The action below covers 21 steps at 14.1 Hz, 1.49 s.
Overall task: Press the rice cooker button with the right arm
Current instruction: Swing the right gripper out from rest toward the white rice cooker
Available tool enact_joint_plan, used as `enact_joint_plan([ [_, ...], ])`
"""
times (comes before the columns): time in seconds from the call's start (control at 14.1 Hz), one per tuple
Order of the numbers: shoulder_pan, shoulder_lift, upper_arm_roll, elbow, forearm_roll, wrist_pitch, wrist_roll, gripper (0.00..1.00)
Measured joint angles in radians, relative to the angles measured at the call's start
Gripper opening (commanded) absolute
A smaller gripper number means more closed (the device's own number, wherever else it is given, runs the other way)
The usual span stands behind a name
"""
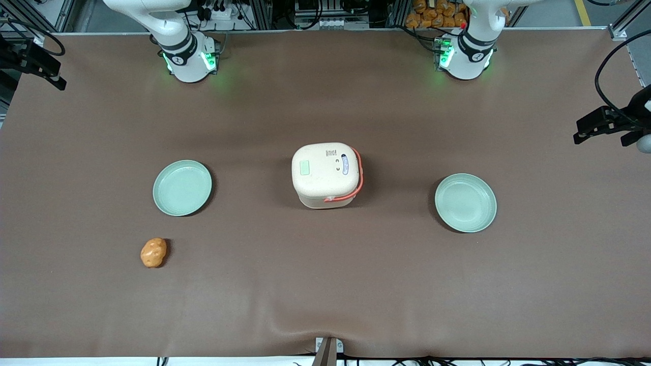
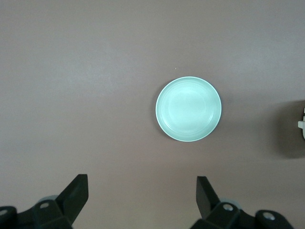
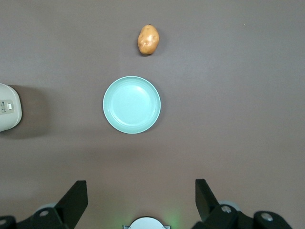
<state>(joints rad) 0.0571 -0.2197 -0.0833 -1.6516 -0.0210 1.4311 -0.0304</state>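
Front view: high above the desk (image 1: 325, 284), looking steeply down toward both arm bases.
Right wrist view: straight down from well above, open gripper (image 3: 140, 202) fingers framing a plate (image 3: 132, 104) and potato (image 3: 148, 39).
Shared: that plate (image 1: 182, 187), potato (image 1: 153, 252), rice cooker (image 1: 325, 174) edge (image 3: 8, 107).
Left wrist view: straight down on the other plate (image 2: 188, 109).

Brown table mat (image 1: 325, 284) — metal framing and cables (image 1: 325, 12) along its edge
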Motion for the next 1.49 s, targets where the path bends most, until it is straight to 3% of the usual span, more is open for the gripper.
enact_joint_plan([
  [0.57, 0.016, 0.037, 0.002, 0.013, 0.001, 0.009, -0.004, 1.00],
  [0.99, 0.131, 0.110, 0.007, 0.057, 0.001, 0.025, 0.012, 1.00],
  [1.49, 0.264, 0.144, 0.009, 0.070, 0.001, 0.062, 0.215, 0.98],
])
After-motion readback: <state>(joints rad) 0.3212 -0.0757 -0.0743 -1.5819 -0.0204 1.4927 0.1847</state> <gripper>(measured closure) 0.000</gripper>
